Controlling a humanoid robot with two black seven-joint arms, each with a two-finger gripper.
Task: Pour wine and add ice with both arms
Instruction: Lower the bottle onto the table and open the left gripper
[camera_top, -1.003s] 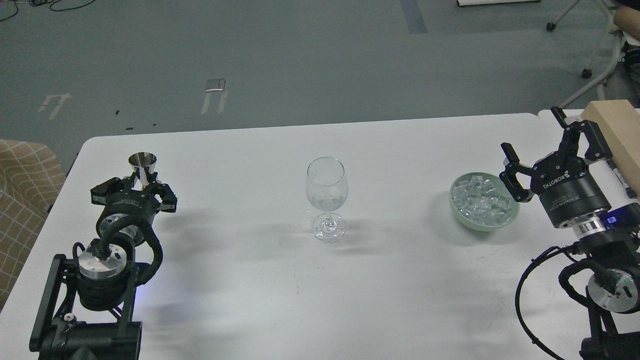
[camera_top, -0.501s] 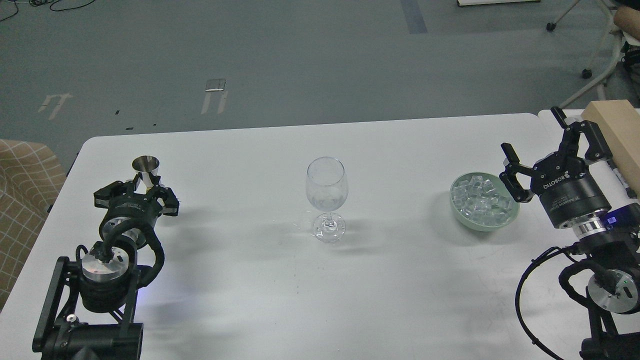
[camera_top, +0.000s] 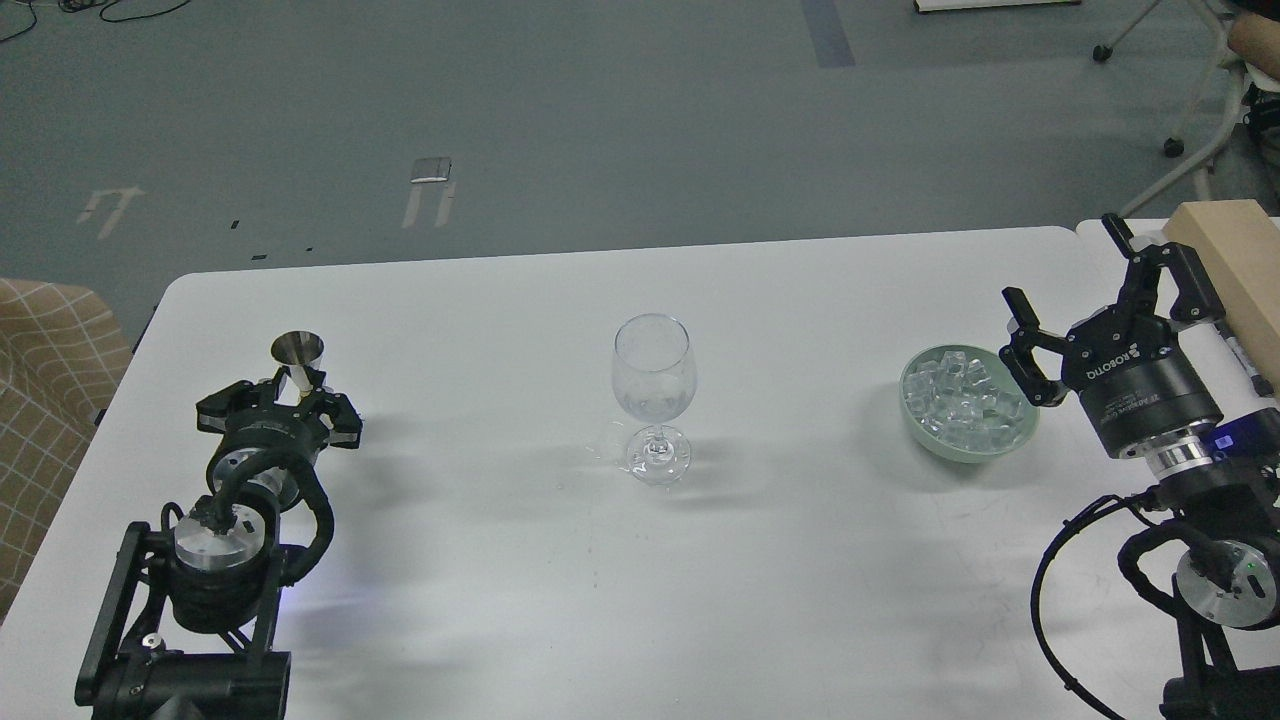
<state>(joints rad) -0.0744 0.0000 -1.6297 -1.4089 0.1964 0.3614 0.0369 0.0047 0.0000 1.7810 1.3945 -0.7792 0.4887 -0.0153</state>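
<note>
Matte white table (camera_top: 500, 600): clear stemmed wine glass (camera_top: 653, 390) centre; glassy ice (camera_top: 960, 400) in green bowl (camera_top: 975, 447) near right edge, right gripper (camera_top: 1075, 300) fingers spread wide; left gripper (camera_top: 290, 385) pinching conical steel jigger (camera_top: 297, 358) near left edge

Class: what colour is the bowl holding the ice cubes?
Pale green bowl, seen best in the head view.

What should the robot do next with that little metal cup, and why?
Probably set the metal cup down on the table and let go. The left end effector sits at the cup's base, and it is moving down.
</note>
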